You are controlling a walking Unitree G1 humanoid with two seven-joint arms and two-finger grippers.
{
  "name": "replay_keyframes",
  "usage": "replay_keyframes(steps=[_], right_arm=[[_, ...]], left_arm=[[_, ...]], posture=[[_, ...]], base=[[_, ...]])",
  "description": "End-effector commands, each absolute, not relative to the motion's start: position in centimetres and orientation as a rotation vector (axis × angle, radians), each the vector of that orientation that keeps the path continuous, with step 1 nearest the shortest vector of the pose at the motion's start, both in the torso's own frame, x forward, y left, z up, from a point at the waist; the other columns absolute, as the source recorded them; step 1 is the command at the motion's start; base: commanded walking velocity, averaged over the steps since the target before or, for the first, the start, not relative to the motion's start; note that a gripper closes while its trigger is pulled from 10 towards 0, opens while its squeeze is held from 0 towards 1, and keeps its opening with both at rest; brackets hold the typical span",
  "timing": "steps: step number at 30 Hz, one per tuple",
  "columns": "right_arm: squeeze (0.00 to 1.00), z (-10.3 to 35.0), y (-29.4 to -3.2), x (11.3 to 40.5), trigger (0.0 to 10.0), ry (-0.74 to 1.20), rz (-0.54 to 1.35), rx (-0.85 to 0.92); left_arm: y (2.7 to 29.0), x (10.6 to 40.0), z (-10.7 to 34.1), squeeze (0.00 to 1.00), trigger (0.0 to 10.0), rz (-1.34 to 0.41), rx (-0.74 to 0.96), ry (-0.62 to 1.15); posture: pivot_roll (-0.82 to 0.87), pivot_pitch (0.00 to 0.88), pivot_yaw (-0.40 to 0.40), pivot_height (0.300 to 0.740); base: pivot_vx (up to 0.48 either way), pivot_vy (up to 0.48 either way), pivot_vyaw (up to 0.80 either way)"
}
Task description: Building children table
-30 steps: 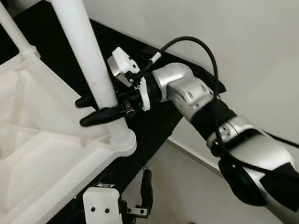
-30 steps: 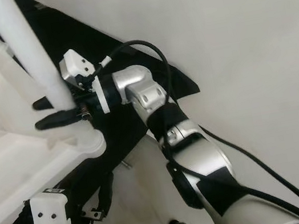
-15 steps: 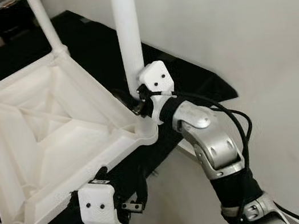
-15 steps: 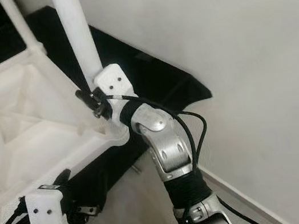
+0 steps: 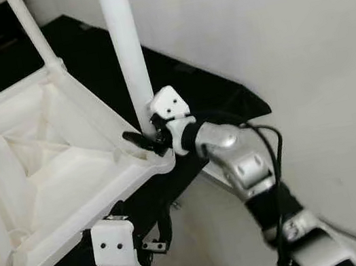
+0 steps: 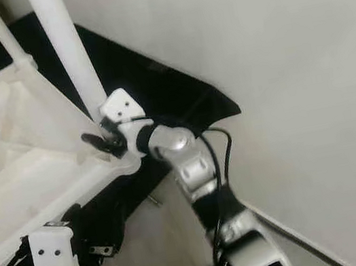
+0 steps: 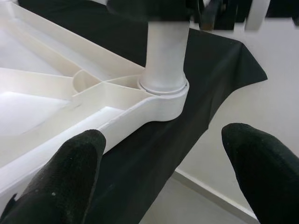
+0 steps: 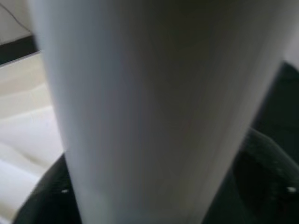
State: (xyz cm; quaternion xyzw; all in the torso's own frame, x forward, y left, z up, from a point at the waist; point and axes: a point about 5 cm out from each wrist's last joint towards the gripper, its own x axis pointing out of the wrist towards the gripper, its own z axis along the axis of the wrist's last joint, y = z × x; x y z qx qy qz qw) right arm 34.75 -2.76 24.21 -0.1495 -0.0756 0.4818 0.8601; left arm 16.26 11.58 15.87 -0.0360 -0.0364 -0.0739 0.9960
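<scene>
The white children's table point(image 5: 46, 170) lies upside down on a black cloth point(image 5: 205, 90). Its near corner leg point(image 5: 126, 52) stands upright in its socket point(image 7: 163, 88). My right gripper point(image 5: 143, 138) is shut on this leg just above the socket, one black finger on each side. In the right wrist view the leg point(image 8: 154, 107) lies close between the fingers point(image 8: 268, 177). My left gripper point(image 7: 163, 177) hangs open below the table's near edge, its fingertips point(image 7: 70, 182) wide apart and pointing at the socket corner.
A second leg point(image 5: 33, 34) rises from the table's far corner. A white wall point(image 5: 284, 31) stands close on the right, with pale floor point(image 5: 210, 237) below the cloth's edge.
The camera has shifted. My right arm has swung round the leg, with its gripper now lower, near the socket. The left gripper has kept its place below the table edge.
</scene>
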Motion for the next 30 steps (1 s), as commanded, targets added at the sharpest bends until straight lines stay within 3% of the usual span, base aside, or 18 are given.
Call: replay_keyframes(steps=[1, 2, 11, 22, 23, 24, 25, 30], right_arm=[[0.85, 25.6, -2.9, 35.0, 10.0, -0.203, 1.166, -0.363], [0.02, 26.3, -3.4, 35.4, 10.0, -0.21, 1.232, -0.416], [0.0, 28.7, -5.1, 36.2, 10.0, -0.171, 1.523, -0.45], [0.0, 30.4, -5.1, 36.6, 10.0, -0.16, 1.679, -0.41], [0.0, 30.5, -5.3, 36.6, 5.0, -0.157, 1.698, -0.41], [0.0, 30.5, -5.3, 36.6, 5.0, -0.157, 1.698, -0.41], [0.0, 30.6, -5.4, 36.6, 0.3, -0.153, 1.716, -0.417], [0.0, 30.8, -5.8, 36.5, 0.0, -0.152, 1.744, -0.421]], left_arm=[[11.4, 15.9, 15.7, 0.0, 10.0, -0.147, -0.062, -0.057], [11.3, 15.8, 15.7, 0.0, 10.0, -0.15, -0.063, -0.057], [11.1, 14.6, 16.1, 0.0, 10.0, -0.152, -0.044, -0.051], [11.1, 14.2, 16.3, 0.0, 10.0, -0.142, -0.028, -0.051], [11.1, 14.2, 16.3, 0.0, 10.0, -0.141, -0.027, -0.051], [11.1, 14.2, 16.3, 0.0, 10.0, -0.141, -0.027, -0.051], [11.1, 14.2, 16.3, 0.0, 10.0, -0.139, -0.028, -0.051], [11.1, 14.3, 16.2, 0.0, 10.0, -0.136, -0.033, -0.049]], posture=[[0.08, 0.26, -0.028, 0.74], [0.08, 0.26, -0.028, 0.74], [0.11, 0.284, -0.023, 0.74], [0.12, 0.286, -0.024, 0.74], [0.11, 0.285, -0.026, 0.74], [0.11, 0.285, -0.026, 0.74], [0.11, 0.286, -0.027, 0.74], [0.1, 0.284, -0.024, 0.74]], base=[[0.0, 0.0, 0.0], [0.0, 0.0, 0.0], [0.0, 0.0, 0.0], [0.0, 0.0, 0.0], [0.0, 0.0, 0.0], [0.0, 0.0, 0.0], [0.0, 0.0, 0.0], [0.0, 0.0, 0.0]])
